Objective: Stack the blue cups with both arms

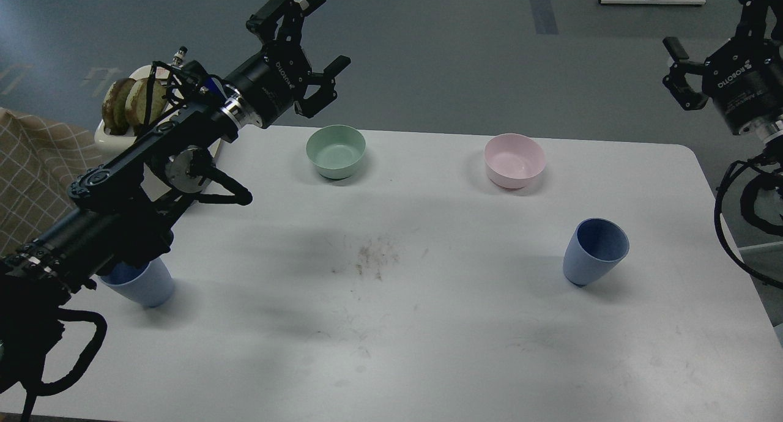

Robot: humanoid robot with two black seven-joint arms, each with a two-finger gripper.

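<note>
One blue cup (594, 252) stands upright on the right part of the white table (428, 324). The other blue cup (139, 284) stands near the left edge, its top hidden under my left forearm. My left gripper (325, 32) is open and empty, held high over the table's far edge, up and left of the green bowl (336, 151). My right gripper (703, 15) is open and empty at the top right, beyond the table and far above the right cup; its upper finger is cut by the frame edge.
A pink bowl (514, 159) sits at the far side, right of the green bowl. A white dish with brownish food (128, 101) and a checked cloth (30, 165) lie past the left edge. A dirt smudge (373, 260) marks the table's middle.
</note>
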